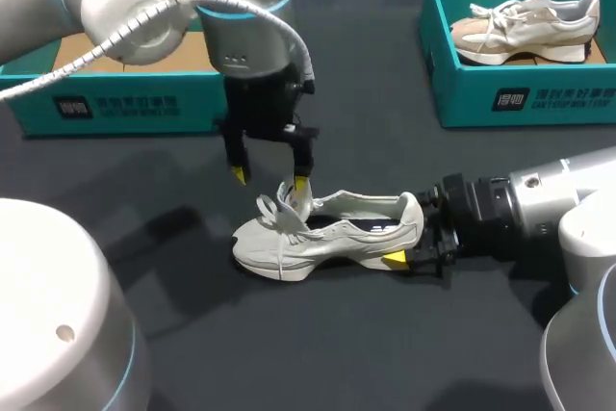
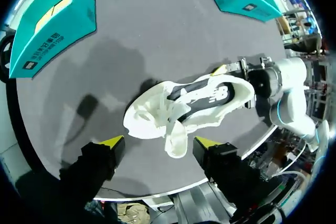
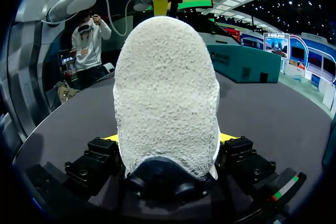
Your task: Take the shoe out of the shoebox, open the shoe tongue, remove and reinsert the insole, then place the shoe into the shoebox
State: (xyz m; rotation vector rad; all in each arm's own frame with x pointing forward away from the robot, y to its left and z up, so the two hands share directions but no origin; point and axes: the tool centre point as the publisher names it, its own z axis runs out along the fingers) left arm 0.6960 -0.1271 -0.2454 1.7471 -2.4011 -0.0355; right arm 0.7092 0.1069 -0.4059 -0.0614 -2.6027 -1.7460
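While right pincer (image 1: 404, 243) clamps heel of shoe (image 1: 327, 233) at frame centre, left pincer (image 1: 269, 180) hangs wide over its front.

Two shoes: one pale shoe (image 1: 327, 233) on the single dark table (image 1: 385, 353), one tan shoe (image 1: 525, 26) boxed. Two teal shoeboxes: the left shoebox (image 1: 115, 108) and the right shoebox (image 1: 462, 93). Two arms, one gripper each: left gripper (image 1: 269, 179), right gripper (image 1: 412, 228), each with two yellow-tipped fingers
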